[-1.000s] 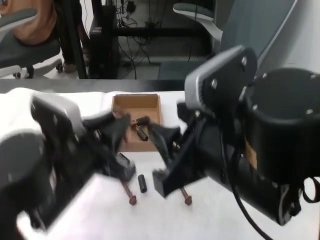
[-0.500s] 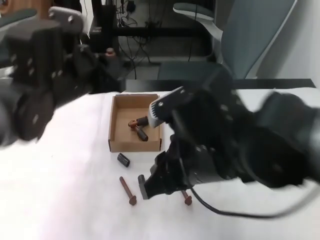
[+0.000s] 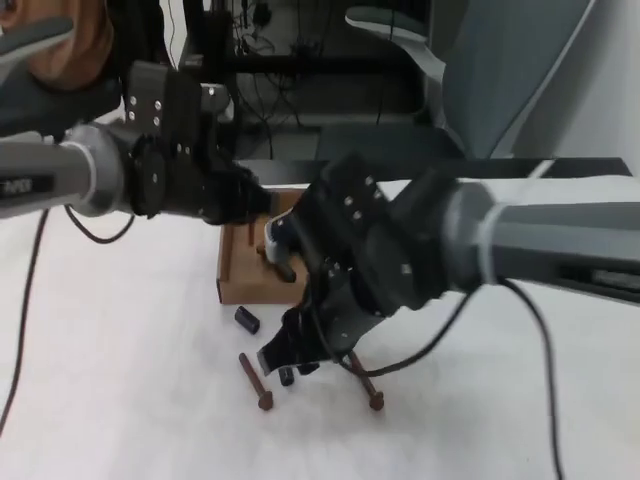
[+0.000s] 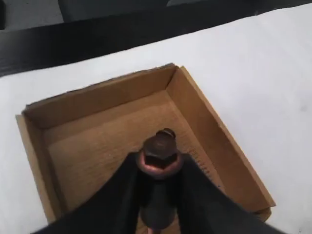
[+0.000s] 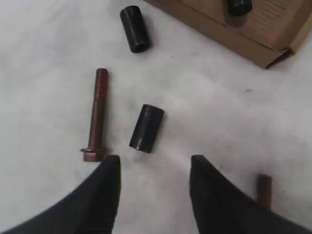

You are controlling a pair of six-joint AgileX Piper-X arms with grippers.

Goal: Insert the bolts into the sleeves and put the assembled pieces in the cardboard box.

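Hiding part of the cardboard box (image 3: 232, 288) in the high view, the left arm (image 3: 150, 175) and right arm (image 3: 400, 250) reached in front of it, but its left and front walls and much of its floor could be made out there. The left pincer (image 4: 160, 168) hung over the box's open inside, pinching the gripped bolt (image 4: 160, 157) just under its head. The shank was covered by the black fingers (image 4: 122, 195) and something dark around it; whether that was a sleeve could not be told. The right pincer (image 5: 155, 190) hovered low above the desk (image 5: 48, 44), spread wide with nothing between its tips. One of its tips cut off the half-hidden bolt (image 5: 264, 189), leaving a short stub. Only an end of the boxed sleeve (image 5: 239, 6) showed, lying inside the box.

The whole bolt (image 5: 96, 114) lay flat on the desk, threaded tip toward the box, flanged hex head nearer the pincer. Just beside it, not touching, lay the near sleeve (image 5: 146, 128); the far sleeve (image 5: 135, 28) lay near the box's outer wall.

The bolts were coppery-brown metal, the sleeves short black tubes with hollow ends, the box plain corrugated card, the desk white and matte.
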